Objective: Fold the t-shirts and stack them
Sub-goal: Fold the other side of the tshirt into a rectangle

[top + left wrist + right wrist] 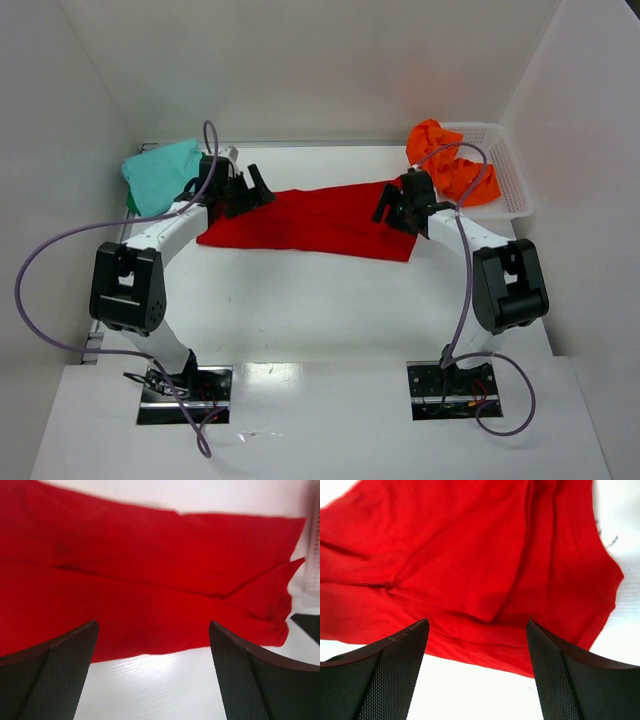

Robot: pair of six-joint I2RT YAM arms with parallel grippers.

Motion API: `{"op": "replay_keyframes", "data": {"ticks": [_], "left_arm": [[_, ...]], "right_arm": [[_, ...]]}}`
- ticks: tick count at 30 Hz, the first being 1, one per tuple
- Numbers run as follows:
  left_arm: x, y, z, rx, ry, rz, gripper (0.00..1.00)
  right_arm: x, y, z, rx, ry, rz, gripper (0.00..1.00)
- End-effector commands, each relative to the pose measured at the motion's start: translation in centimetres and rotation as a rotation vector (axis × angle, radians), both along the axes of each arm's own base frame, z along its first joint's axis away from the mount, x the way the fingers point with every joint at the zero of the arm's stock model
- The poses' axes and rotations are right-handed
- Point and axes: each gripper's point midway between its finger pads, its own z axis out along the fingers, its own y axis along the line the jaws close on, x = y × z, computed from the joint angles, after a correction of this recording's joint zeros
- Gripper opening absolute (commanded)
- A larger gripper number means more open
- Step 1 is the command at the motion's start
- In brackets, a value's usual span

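Note:
The red t-shirt (315,222) lies folded into a long band across the middle of the table; it fills the left wrist view (150,580) and the right wrist view (470,555). My left gripper (250,190) hovers open and empty over its left end. My right gripper (392,208) hovers open and empty over its right end. The teal t-shirt (160,172) lies folded at the far left. The orange t-shirt (452,165) lies crumpled in the white mesh basket (510,175) at the far right.
White walls close in the table at the back and both sides. Purple cables loop from both arms. The basket's rim shows at the right edge of the left wrist view (314,555).

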Motion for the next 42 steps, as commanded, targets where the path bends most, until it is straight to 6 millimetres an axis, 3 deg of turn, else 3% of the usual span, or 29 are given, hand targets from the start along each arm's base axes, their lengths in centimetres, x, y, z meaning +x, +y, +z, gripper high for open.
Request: {"op": "replay_keyframes", "data": {"ticks": [1, 5, 6, 11, 22, 28, 30, 34, 42], "left_arm": [[-0.2, -0.9, -1.0, -0.011, 0.008, -0.056, 0.98], [-0.5, -1.2, -2.7, -0.017, 0.055, -0.071, 0.98], [-0.5, -1.2, -2.7, -0.017, 0.055, -0.071, 0.98], [-0.2, -1.2, -3.7, -0.007, 0.073, -0.077, 0.98], [-0.4, -1.5, -6.5, -0.003, 0.14, -0.097, 0.98], [-0.6, -1.4, -7.0, 0.005, 0.155, -0.102, 0.98], [-0.6, -1.4, -7.4, 0.006, 0.164, -0.102, 0.98], [-0.5, -1.4, -7.2, 0.013, 0.16, -0.108, 0.98], [-0.7, -1.5, -8.8, 0.017, 0.199, -0.121, 0.98]], "right_arm": [[0.4, -0.1, -0.6, 0.003, -0.004, -0.016, 0.84], [0.7, 0.4, -2.2, 0.01, 0.033, -0.002, 0.84], [0.6, 0.3, -3.4, 0.003, 0.062, -0.002, 0.81], [1.1, 0.8, -5.2, 0.007, 0.111, 0.011, 0.71], [2.0, 1.0, -3.8, 0.03, 0.064, -0.015, 0.47], [2.0, 1.4, -4.6, 0.044, 0.085, 0.001, 0.36], [2.0, 1.7, -5.1, 0.052, 0.099, 0.011, 0.27], [2.6, 2.3, -4.2, 0.056, 0.08, 0.023, 0.14], [5.3, 2.4, -1.2, 0.042, 0.011, 0.009, 0.13]]}}
